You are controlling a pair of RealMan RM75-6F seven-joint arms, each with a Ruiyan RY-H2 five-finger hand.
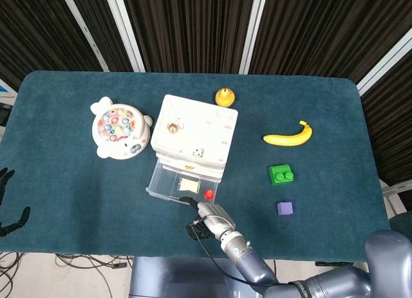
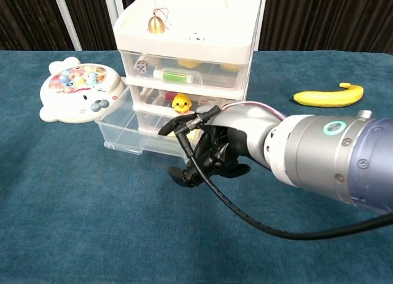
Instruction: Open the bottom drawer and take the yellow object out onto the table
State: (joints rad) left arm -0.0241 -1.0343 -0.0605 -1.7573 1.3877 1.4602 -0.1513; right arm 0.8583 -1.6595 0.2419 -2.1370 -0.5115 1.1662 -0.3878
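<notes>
The white drawer unit (image 1: 196,132) (image 2: 190,32) stands mid-table with its clear bottom drawer (image 1: 166,184) (image 2: 123,134) pulled out toward me. A pale yellow flat object (image 1: 188,184) lies inside it, next to a red ball (image 1: 208,194). My right hand (image 1: 206,221) (image 2: 212,154) sits at the drawer's front right with its fingers curled in. One finger reaches up to the front rim; I cannot tell whether it hooks the rim. In the chest view this hand hides most of the yellow object. My left hand (image 1: 8,201) shows only as dark, spread fingers at the far left edge, holding nothing.
A white fish game toy (image 1: 119,129) (image 2: 77,91) lies left of the unit. A banana (image 1: 288,136) (image 2: 328,97), a green block (image 1: 281,175) and a purple block (image 1: 285,208) lie on the right. A yellow duck (image 2: 180,103) sits on the front of the middle drawer, a bell (image 2: 156,23) on top.
</notes>
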